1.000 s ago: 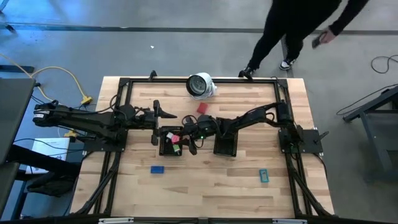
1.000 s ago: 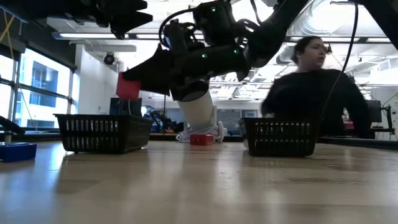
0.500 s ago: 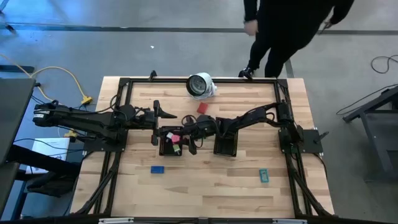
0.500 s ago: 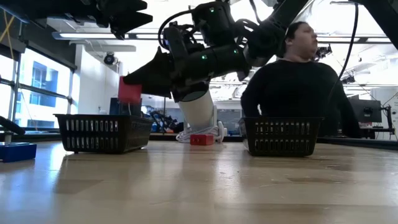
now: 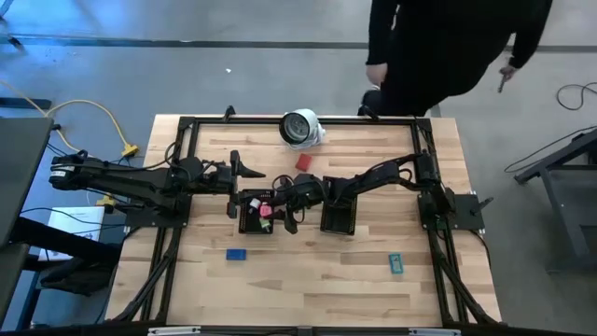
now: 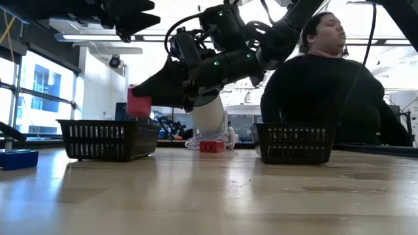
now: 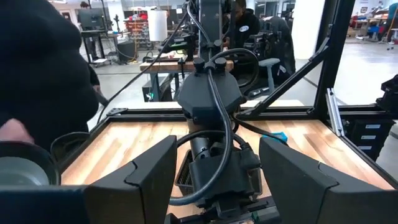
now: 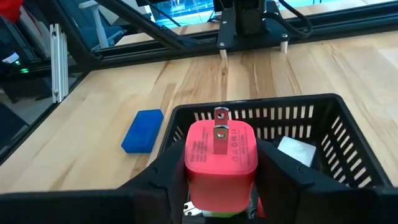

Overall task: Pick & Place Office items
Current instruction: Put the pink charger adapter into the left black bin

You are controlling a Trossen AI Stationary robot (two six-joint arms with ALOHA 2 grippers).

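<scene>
Tray contents [image 5: 264, 214] under end effector indistinct.

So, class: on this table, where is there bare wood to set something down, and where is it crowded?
Free: the near strip between the blue piece and the teal piece, and the far right corner beyond the right tray. Crowded: the middle, where both arms meet over the left tray.

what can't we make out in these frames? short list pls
- Left tray contents: low view, the mesh wall hides them; high view, the right gripper and its red plug block cover part.
- White piece in that tray: right wrist view, cut off by a finger, so what it is stays unclear.
- Left gripper: open, but what lies under it is blocked by the right arm in the left wrist view.
- Teal piece: high view, too small.
</scene>
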